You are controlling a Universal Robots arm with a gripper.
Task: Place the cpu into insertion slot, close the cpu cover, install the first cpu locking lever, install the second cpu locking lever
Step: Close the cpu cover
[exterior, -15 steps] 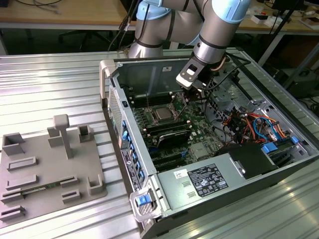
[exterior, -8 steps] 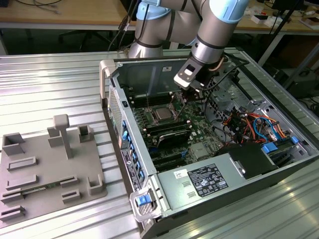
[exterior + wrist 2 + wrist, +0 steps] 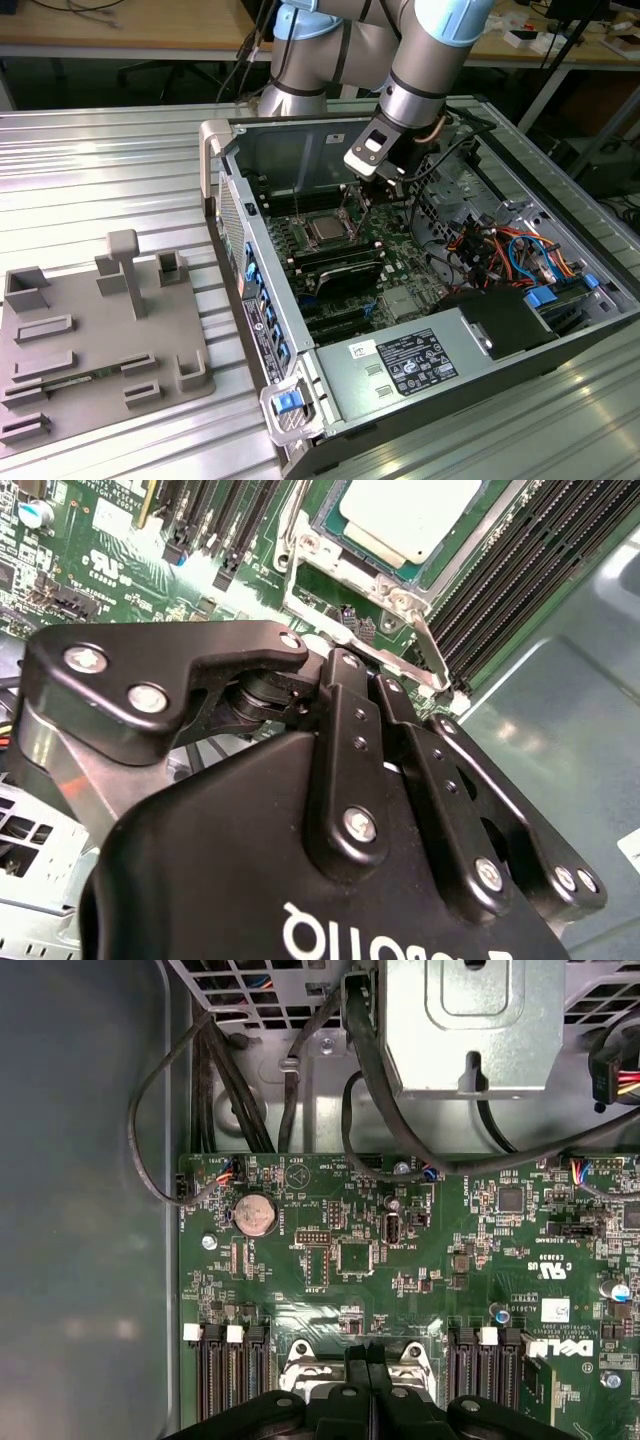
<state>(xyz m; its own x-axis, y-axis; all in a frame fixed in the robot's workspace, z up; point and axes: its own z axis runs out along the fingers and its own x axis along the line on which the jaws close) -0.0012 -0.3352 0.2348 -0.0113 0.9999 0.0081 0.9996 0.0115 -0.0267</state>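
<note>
Tool [image 3: 365,672] low over the circuit board [image 3: 120,540], just beside the cpu [image 3: 405,515].

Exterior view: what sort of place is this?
Probably a robotics lab or workshop: an opened computer case lies on a ribbed metal table, a grey fixture tray beside it, wooden benches behind.

You see a ribbed metal table [image 3: 100,170] underneath. Behind it stands a wooden desk [image 3: 120,30] with loose cables [image 3: 95,12]. A second desk [image 3: 575,50] is at the exterior view's right. Light is even.
</note>
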